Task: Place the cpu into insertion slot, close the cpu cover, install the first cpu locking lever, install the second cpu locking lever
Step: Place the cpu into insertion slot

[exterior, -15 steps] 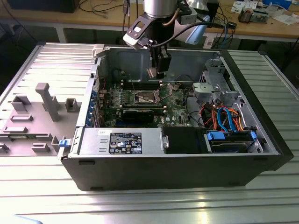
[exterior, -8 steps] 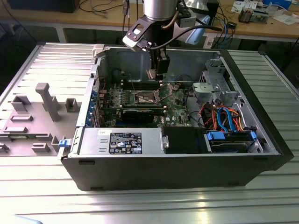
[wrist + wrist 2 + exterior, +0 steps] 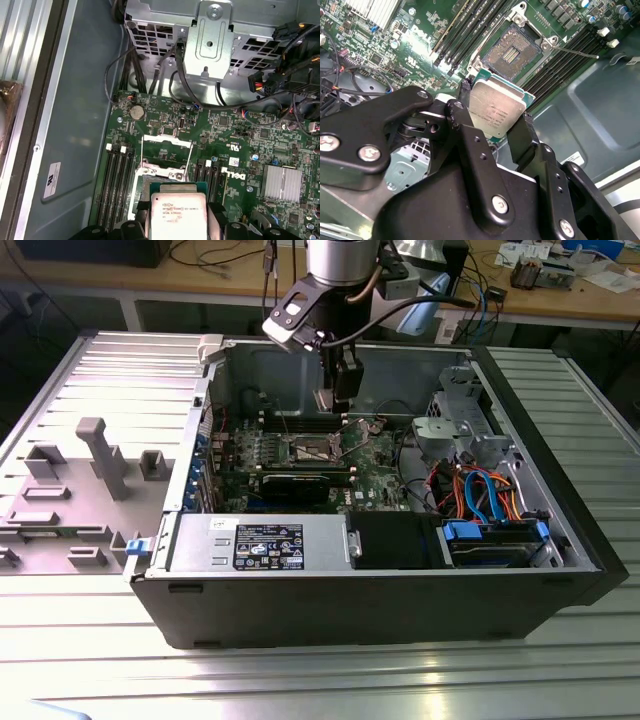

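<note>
My gripper (image 3: 496, 105) is shut on the cpu (image 3: 497, 111), a small square chip with a silver-grey top, pinched at two opposite edges by the black fingers (image 3: 527, 131). The chip hangs in the air, a short way above and to one side of the insertion slot (image 3: 512, 52), whose dark centre lies bare on the green board. In the first wrist view the cpu (image 3: 178, 215) partly hides the insertion slot (image 3: 159, 175). Beyond it the cpu cover (image 3: 168, 141) stands swung open, with a thin locking lever (image 3: 141, 152) raised at each side. In the exterior view the gripper (image 3: 335, 397) hangs over the motherboard.
The open computer case (image 3: 300, 615) lies on a ribbed metal table. Memory slots (image 3: 465, 30) flank the socket. A metal drive cage (image 3: 210, 40) and loose cables (image 3: 480, 490) sit at the exterior view's right. A bank of black memory slots (image 3: 300, 482) lies in front of the socket.
</note>
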Controlling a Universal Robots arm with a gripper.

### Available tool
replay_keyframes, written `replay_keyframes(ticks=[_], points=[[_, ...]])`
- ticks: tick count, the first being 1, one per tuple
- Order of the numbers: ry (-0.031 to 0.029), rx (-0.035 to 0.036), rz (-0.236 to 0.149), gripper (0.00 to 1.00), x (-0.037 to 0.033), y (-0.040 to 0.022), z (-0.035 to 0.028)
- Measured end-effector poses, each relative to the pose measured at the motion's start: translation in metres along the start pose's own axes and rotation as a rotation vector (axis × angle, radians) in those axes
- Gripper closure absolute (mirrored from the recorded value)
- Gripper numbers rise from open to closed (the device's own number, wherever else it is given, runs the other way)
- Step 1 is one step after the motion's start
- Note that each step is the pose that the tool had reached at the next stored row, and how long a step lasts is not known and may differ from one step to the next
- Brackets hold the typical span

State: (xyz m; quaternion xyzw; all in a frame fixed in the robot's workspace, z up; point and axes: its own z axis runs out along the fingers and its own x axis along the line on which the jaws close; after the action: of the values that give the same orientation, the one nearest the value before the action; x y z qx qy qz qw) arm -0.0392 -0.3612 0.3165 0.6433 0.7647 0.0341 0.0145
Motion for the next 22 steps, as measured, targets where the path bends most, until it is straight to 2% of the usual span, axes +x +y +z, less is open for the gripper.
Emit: replay_keyframes(ticks=[16, 22], points=[[0.0001, -0.0001, 0.000, 0.45, 0.0000, -0.0007, 0.0033], [-0.0042, 0.0000, 0.030, 0.45, 0.0004, -0.0026, 0.0119]])
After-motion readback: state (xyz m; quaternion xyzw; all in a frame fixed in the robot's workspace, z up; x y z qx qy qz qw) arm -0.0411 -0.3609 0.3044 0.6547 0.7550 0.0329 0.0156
